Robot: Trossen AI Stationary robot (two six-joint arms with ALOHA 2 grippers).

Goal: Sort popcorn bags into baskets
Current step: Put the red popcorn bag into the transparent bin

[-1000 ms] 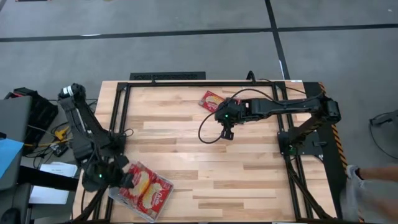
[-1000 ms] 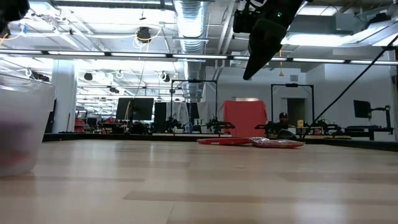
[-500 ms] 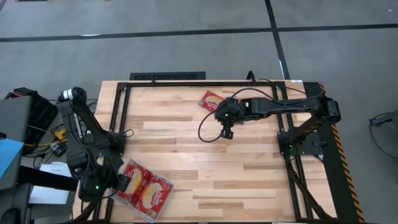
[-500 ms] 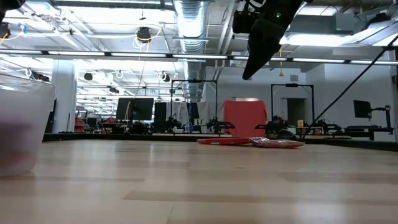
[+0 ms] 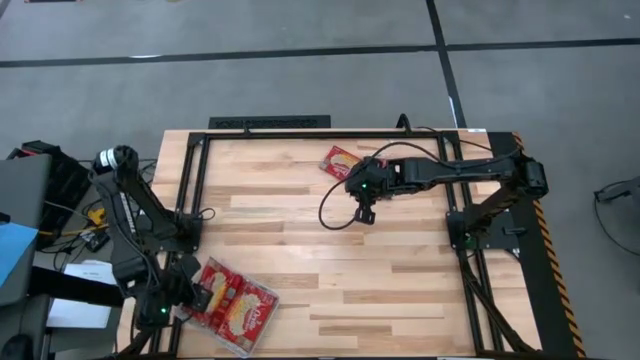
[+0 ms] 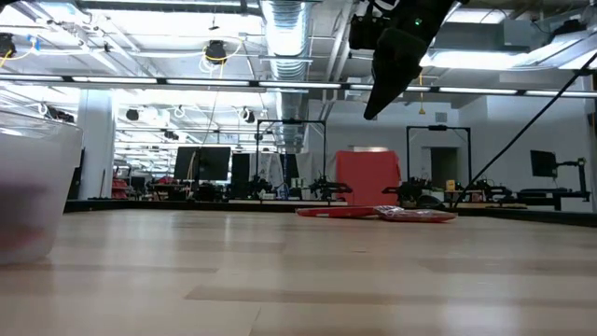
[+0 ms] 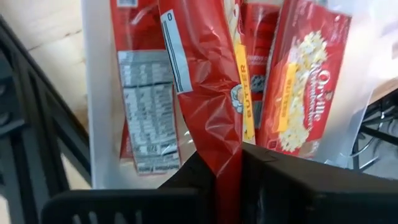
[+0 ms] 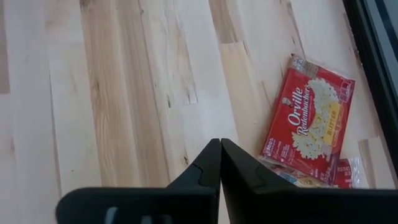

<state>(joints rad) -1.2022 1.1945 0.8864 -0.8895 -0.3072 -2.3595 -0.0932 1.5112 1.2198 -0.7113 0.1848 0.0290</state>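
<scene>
Left end effector [image 7: 229, 163]: pinching one red popcorn bag [image 7: 208, 93] by its crimped edge, fingers clamped on the film, and hanging it over the clear basket [image 7: 96, 99] at the near left corner of the table [image 5: 330, 250].

Basket contents: several popcorn bags [image 5: 238, 303] are lying overlapped inside the basket [image 5: 190, 316], some face up, one showing its white nutrition panel.

Right end effector [image 5: 365, 214]: hanging above the far middle of the table with its fingers pressed together on nothing, near the bags waiting there and not touching them.

Bags waiting: a face-up bag [image 8: 311, 121] is lying flat near the table's far edge, just left of the right arm in the high view, with another packet's edge [image 8: 339, 171] tucked under it; how many are stacked there cannot be told.

Handling: the held bag is creasing and drooping from the fingers, so these packets are probably light, thin and floppy, with glossy film that may be slipping under a weak pinch.

Where to hold: a flat bag is giving the fingers little to bite, so an edge or corner seam, where the film is doubled, looks the likeliest place to take it.

Risk: the overlapped pair may be coming up together if the grip is catching both edges.
</scene>
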